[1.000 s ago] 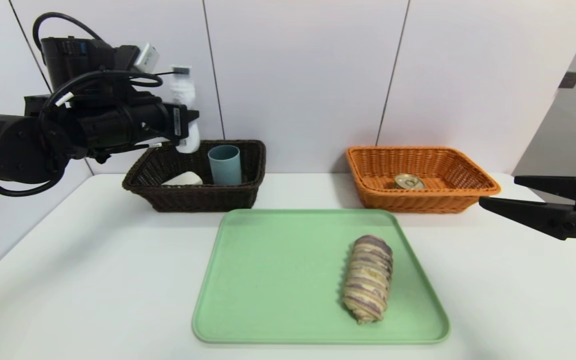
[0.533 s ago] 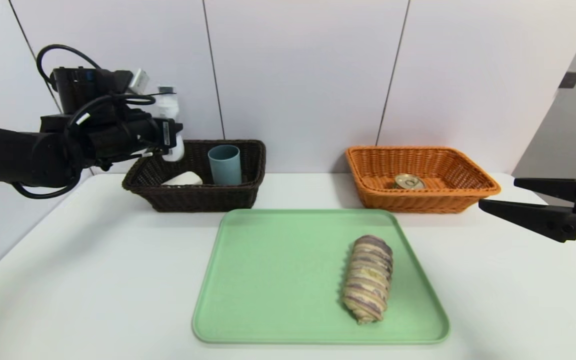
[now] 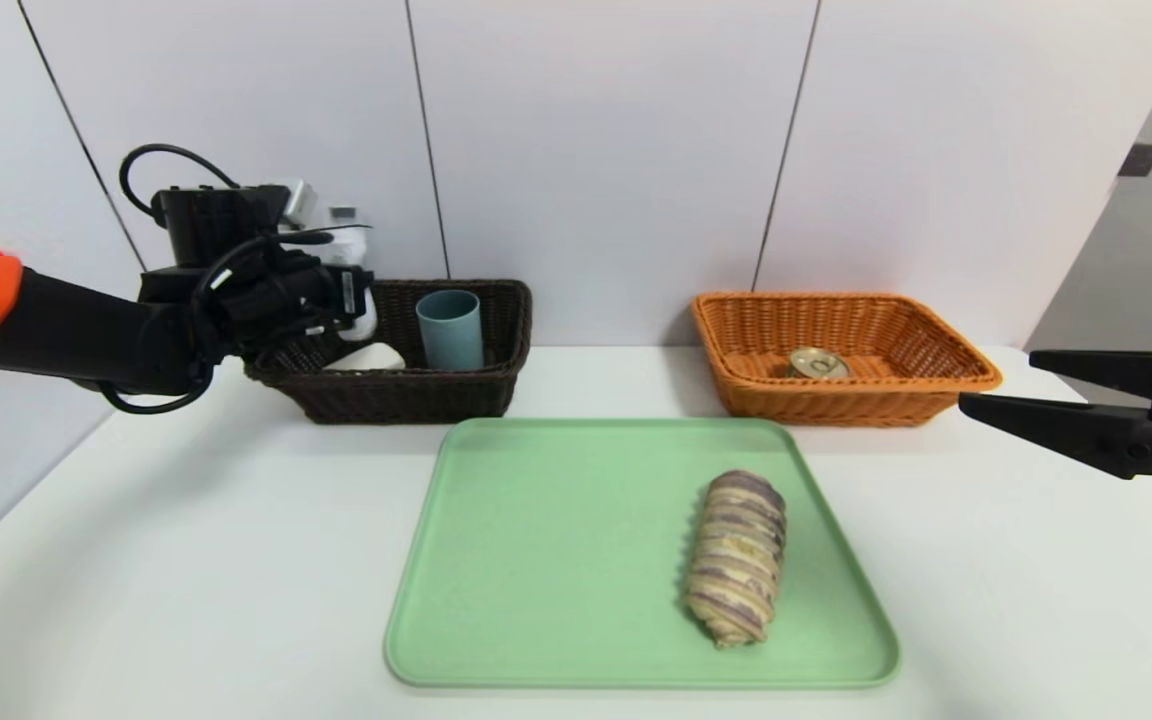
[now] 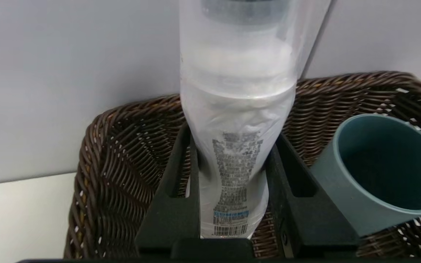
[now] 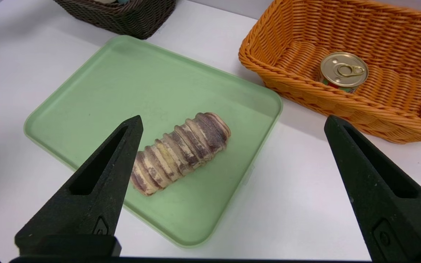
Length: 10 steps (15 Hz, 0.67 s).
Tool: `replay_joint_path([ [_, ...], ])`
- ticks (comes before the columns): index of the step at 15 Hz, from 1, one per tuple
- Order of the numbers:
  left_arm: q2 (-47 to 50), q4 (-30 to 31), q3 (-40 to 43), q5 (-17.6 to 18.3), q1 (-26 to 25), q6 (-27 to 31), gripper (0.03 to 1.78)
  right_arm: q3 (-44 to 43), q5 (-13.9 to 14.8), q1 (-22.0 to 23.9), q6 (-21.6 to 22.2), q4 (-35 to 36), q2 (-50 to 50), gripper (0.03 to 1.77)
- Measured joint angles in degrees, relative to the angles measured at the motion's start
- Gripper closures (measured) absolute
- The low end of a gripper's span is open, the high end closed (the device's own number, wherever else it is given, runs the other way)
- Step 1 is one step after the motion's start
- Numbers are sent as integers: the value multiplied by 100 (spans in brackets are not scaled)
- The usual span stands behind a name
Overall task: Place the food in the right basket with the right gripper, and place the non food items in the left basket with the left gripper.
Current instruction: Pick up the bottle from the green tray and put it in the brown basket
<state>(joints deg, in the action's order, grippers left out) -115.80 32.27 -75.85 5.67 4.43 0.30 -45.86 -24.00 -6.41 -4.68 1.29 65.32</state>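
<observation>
One item is left outside the baskets, the bread roll [image 3: 736,557], lying on the green tray [image 3: 536,560] below and ahead of the right gripper [image 3: 1026,385], which hangs with its jaws spread wide and empty beside the orange basket [image 3: 841,400]; the tin can [image 3: 818,363] already sits in that basket. Over the last second the left gripper [image 3: 356,300] has dropped from well above the dark brown basket [image 3: 386,395] down to its near-left corner, carrying the white bottle [image 4: 236,146] with it. The fingers [image 4: 174,197] are clamped on the bottle's waist, and the bottle stands upright between them with its clear cap on top. Just beside the gripper, inside the basket, are the blue-grey cup [image 3: 450,329] and, lower down, the soap bar [image 3: 368,357]. The descent suggests the bottle is about to be set down; whether its base already touches the basket floor cannot be told. Once it is let go, all three non-food things would be sorted, leaving only the roll for the right arm. The cup stands close, so a sideways nudge on release could tip it.
</observation>
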Motion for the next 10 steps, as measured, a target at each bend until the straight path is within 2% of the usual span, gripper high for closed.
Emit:
replay_joint_path([
  [10, -394, 130, 72, 2, -110, -118, 127, -107, 0, -72, -80, -28, 20, 9],
])
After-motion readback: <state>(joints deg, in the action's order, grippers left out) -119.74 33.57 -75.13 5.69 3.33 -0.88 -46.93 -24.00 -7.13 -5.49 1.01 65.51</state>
